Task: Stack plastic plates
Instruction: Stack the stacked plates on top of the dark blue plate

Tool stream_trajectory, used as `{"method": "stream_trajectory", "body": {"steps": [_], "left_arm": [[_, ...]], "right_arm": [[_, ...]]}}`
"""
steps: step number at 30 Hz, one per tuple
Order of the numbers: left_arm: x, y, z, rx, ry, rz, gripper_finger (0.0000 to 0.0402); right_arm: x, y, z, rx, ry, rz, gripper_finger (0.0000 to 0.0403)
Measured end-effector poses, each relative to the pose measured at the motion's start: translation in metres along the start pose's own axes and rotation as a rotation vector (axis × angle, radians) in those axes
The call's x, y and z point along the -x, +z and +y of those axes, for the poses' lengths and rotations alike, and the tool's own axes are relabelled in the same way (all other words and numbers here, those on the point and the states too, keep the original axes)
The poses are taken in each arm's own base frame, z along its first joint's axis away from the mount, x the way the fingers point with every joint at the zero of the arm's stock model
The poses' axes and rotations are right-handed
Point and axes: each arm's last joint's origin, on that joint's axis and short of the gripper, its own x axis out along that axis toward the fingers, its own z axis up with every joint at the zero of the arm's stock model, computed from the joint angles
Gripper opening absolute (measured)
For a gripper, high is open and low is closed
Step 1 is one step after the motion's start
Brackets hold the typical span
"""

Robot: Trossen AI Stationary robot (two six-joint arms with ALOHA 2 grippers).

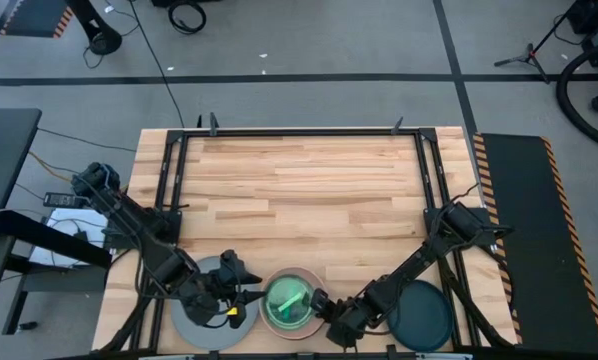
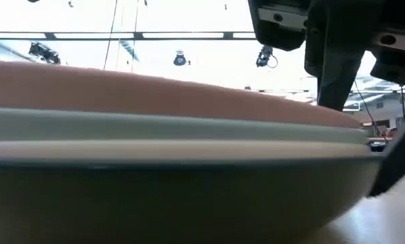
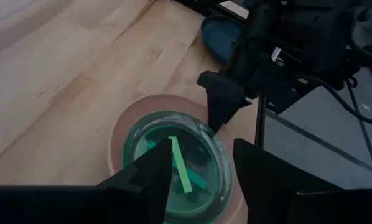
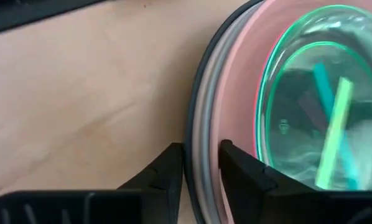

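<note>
Judged light, stiff and thin-walled, these plastic plates, with glossy faces likely slippery under a pinch; best taken at the rim, one finger under the lip and one over it, since the flat middles offer nothing to grip; a nested pile probably slides as one body if nudged at its lowest edge, upper plates prone to shift if only one lip is caught.

Near the front edge of the wooden surface [image 1: 309, 190], at its middle: a stack [image 1: 291, 303] with a salmon pink plate [image 3: 120, 134] showing as a broad ring, pale and dark rims layered beneath it in the right wrist view, and a glossy lime green plate [image 4: 310, 93] nested on top, with light green and teal strips lying in it; colours between pink and green not clearly separable. Just left of the stack, a large grey plate [image 1: 191, 322] lying flat; to the right, near the front right corner, a dark teal plate [image 1: 421, 316].

Right claw [image 4: 201, 168] narrow, fingers straddling the layered rims at the stack's right edge, apparently pinching them. Left claw [image 3: 204, 177] partly open, holding nothing, over the grey plate and pointed at the stack's left side.
</note>
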Motion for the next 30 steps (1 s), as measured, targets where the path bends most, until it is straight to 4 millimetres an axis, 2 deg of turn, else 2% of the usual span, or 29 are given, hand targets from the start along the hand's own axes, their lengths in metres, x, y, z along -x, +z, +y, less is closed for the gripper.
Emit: {"method": "stream_trajectory", "body": {"steps": [6,10,14,18,24,30], "left_arm": [[0.004,-0.003,-0.004,-0.001,-0.027,0.002,0.0176],[0.008,-0.007,-0.008,-0.007,-0.047,0.008,0.0176],[0.012,-0.011,-0.011,-0.013,-0.065,0.016,0.0176],[0.013,-0.012,-0.012,-0.009,-0.072,0.016,0.0176],[0.012,-0.011,-0.011,-0.004,-0.069,0.014,0.0176],[0.012,-0.010,-0.013,0.012,-0.083,0.005,0.0176]], "right_arm": [[0.010,0.012,-0.004,0.015,-0.029,0.068,0.0066],[0.025,0.022,-0.004,0.012,0.015,0.139,0.0066],[0.053,0.032,-0.004,-0.014,0.083,0.281,0.0066],[0.093,0.047,-0.001,-0.048,0.121,0.395,0.0066],[0.148,0.075,0.020,-0.217,0.264,0.388,0.0063],[0.177,0.086,0.058,-0.571,0.328,0.459,0.0063]]}}
